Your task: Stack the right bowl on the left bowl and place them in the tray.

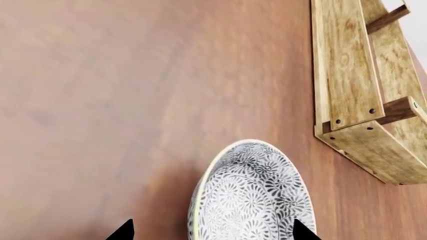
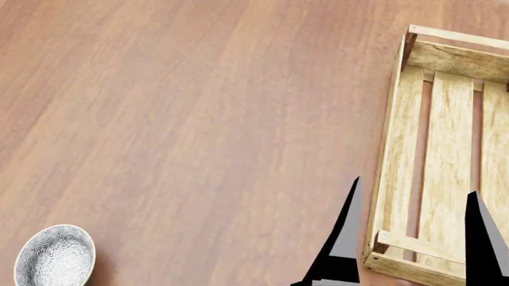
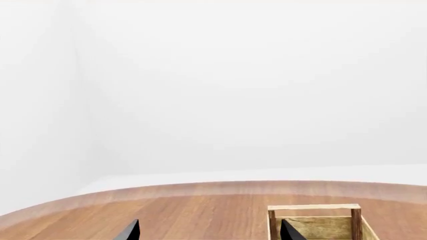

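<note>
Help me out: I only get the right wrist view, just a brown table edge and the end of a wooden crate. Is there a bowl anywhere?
Observer: Yes. The head view shows one grey patterned bowl on the table, far to the left of the tray.
Operator: Is anything holding it?
Observer: In the left wrist view the left fingers are spread wide with the bowl just ahead between them. I cannot tell whether they touch it.
Operator: Anything inside the crate?
Observer: The head view shows only bare slats in the part of the tray it covers.
</note>
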`<state>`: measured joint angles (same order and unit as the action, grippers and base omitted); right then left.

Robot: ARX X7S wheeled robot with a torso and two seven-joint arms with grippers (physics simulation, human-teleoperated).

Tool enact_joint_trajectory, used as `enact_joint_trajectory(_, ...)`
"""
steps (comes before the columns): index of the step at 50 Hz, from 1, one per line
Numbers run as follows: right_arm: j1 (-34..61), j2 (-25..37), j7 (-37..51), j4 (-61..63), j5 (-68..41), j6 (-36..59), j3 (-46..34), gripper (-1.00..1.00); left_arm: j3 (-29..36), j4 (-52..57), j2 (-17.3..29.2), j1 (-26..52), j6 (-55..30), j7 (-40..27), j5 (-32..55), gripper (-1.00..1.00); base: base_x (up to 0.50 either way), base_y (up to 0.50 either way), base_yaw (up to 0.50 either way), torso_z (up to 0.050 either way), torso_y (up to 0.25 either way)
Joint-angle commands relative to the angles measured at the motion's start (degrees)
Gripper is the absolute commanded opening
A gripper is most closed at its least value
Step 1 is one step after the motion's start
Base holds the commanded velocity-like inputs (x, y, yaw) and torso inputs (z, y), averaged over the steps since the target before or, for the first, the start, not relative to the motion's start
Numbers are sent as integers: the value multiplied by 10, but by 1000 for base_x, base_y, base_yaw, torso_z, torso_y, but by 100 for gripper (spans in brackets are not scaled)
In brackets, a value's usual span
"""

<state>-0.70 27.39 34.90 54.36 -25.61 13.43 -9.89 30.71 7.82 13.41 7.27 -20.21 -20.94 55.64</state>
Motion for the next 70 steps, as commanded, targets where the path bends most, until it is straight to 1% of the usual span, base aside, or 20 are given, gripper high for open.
enact_joint_trajectory(1, -1, 2, 2, -2, 0, -4, -1, 100, 6, -10, -5, 8, -1, 1, 0, 100, 0, 0, 0, 0, 0)
enact_joint_trajectory(13, 1, 5, 7, 2, -1, -2, -4, 100, 6, -18, -7, 12, 2, 1, 2, 100, 0, 0, 0, 0, 0)
enact_joint_trajectory(14, 2, 5, 7, 2, -1, -2, -5, 100, 7, -19, -7, 11, 4, 2, 1, -100, 0, 0, 0, 0, 0)
enact_joint_trajectory(39, 2, 11, 14, 3, -5, -4, -6, 100, 10, -22, -6, 12, 13, 4, 2, -100, 0, 0, 0, 0, 0)
enact_joint_trajectory(45, 2, 13, 16, 3, -7, -4, -6, 100, 9, 7, 0, 12, 3, -15, 12, -100, 0, 0, 0, 0, 0)
enact_joint_trajectory(62, 1, 15, 17, -1, -6, -12, -7, 100, 11, 39, 5, 17, 0, -25, 22, -100, 0, 0, 0, 0, 0)
enact_joint_trajectory(70, 3, 17, 19, 0, -8, -12, -8, 100, 5, 92, 14, 15, -9, -51, 41, -100, 0, 0, 0, 0, 0)
